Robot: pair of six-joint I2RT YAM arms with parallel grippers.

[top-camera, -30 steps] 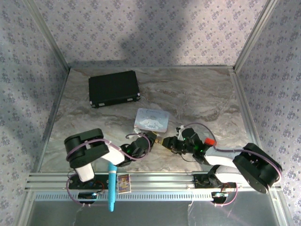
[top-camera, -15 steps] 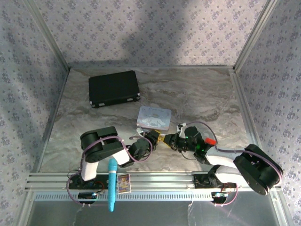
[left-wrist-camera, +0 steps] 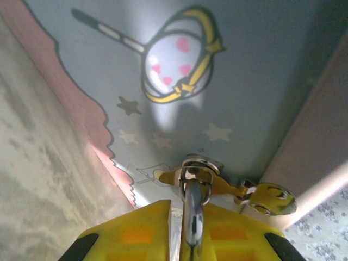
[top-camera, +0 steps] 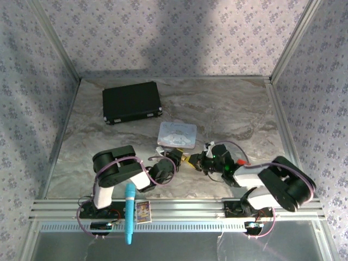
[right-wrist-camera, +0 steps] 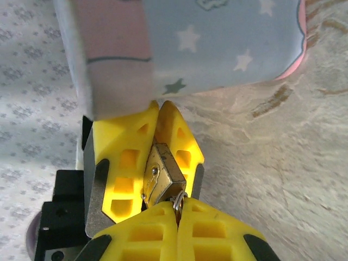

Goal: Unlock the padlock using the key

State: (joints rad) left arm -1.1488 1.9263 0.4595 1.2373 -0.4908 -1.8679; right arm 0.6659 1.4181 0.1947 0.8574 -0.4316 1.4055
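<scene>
The brass padlock [right-wrist-camera: 163, 174] is pinched between the yellow fingers [right-wrist-camera: 128, 157] of my left gripper [top-camera: 182, 159], which is shut on it. My right gripper [right-wrist-camera: 178, 209] meets it tip to tip, shut on the key at the padlock's lower end. Of the key, a small silvery ring [right-wrist-camera: 179, 202] pokes out between the right pads; the blade is hidden. In the left wrist view a silvery metal piece [left-wrist-camera: 190, 217] runs between my left fingers, with a ring [left-wrist-camera: 202, 163] and brass-coloured bits beyond the tips. Both grippers meet just in front of the pastel tin [top-camera: 176, 134].
The pastel tin [right-wrist-camera: 217, 38] lies right behind the grippers, almost touching them. A black case [top-camera: 132, 101] sits at the back left. A blue pen-shaped stick [top-camera: 130, 212] and a small card [top-camera: 142, 211] rest on the front rail. A red bit [top-camera: 243, 162] is by the right arm.
The right gripper has closed its jaws at the padlock's end. The left arm shifted right early on, nudging the tin slightly back, then held still. The right arm's elbow has swung inward.
</scene>
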